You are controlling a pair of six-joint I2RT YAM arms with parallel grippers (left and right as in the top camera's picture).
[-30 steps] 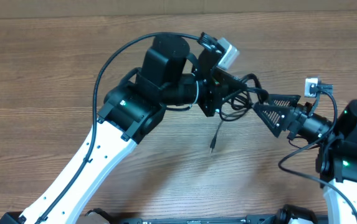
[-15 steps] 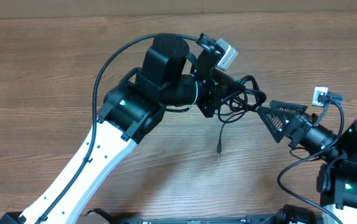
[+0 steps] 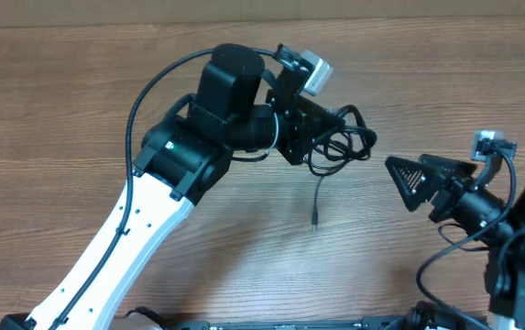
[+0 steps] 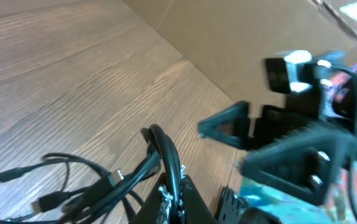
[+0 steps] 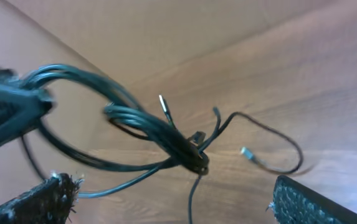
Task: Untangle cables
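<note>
L: my left fingers (image 3: 322,137) clamped on cables (image 3: 346,145), held up so ends dangle | R: my right fingers (image 3: 409,179) apart, empty, near, likely to pick a strand

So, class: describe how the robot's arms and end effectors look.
Left arm: white lower link, black joints, a black wire looping alongside, a green light. Right arm: mostly black, green lights. Right end effector: black, triangular ribbed fingers. Each wrist carries a small pale camera.

Matt wood-grain table (image 3: 51,101), slightly glossy black plastic-sheathed cables (image 5: 184,151), smooth white plastic arm shell (image 3: 125,229)
</note>
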